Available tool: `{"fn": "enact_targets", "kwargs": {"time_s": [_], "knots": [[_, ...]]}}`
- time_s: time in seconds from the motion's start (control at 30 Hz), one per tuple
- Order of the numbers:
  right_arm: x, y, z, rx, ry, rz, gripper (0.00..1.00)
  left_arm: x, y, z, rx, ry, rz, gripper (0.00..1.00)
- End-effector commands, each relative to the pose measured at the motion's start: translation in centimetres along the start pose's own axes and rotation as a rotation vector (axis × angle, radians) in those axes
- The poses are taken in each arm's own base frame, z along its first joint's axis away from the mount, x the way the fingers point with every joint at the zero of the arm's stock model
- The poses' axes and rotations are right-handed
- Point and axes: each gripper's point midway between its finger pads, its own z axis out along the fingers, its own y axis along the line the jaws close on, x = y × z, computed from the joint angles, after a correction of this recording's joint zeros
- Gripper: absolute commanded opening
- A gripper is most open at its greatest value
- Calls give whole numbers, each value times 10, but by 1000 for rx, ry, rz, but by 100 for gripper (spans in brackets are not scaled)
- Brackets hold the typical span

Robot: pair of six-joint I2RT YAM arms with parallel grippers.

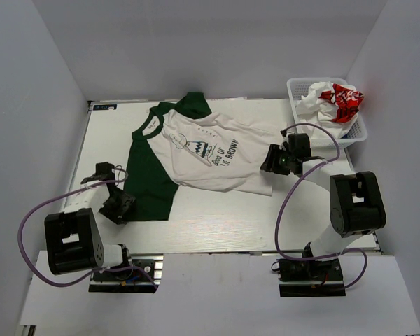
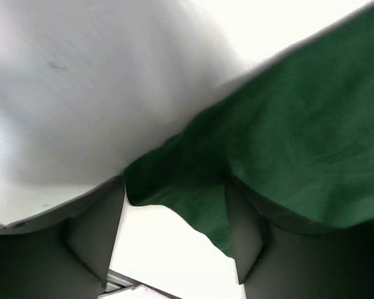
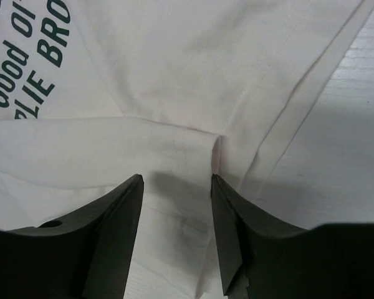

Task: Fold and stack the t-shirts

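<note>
- Left gripper (image 2: 174, 205) fingers apart astride green sleeve (image 2: 287, 124) edge, nothing pinched.
- Right gripper (image 3: 176, 187) part-open over hem fold (image 3: 193, 134).
- Off-white t-shirt (image 1: 210, 150) spread on table (image 1: 217, 217) — limp, light; pinch doubled edges.

A white tabletop (image 1: 217, 213) fills the middle of the top view. In the right wrist view its bare surface shows faint board-like lines under the paint. At its far right corner stands a white plastic basket (image 1: 295, 96) with latticed walls. Plain grey walls (image 1: 196, 42) close in the back and both sides. A white panel (image 1: 217, 297) lies along the near edge.
</note>
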Motion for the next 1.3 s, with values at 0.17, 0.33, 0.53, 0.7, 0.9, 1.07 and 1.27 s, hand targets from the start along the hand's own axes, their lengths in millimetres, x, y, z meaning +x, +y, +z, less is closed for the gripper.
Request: {"fn": "enact_targets", "kwargs": {"time_s": [0.17, 0.33, 0.53, 0.7, 0.9, 1.07, 1.27], "knots": [[7, 10, -2, -69, 9, -16, 20, 3, -36, 16, 230, -6, 52, 2], [3, 12, -10, -74, -21, -27, 0, -7, -48, -7, 315, -75, 74, 0], [-38, 32, -43, -98, -182, -62, 0, -29, -78, -73, 506, -219, 94, 0], [-58, 44, -79, -109, -298, -85, 0, -42, -88, -129, 645, -359, 109, 0], [-69, 53, -107, -118, -384, -102, 0, -55, -93, -170, 702, -446, 103, 0], [-57, 45, -101, -88, -330, -106, 0, -63, -92, -184, 712, -501, 89, 0], [-35, 38, -69, -97, -180, -58, 0, -64, -94, -173, 697, -492, 97, 0]]}}
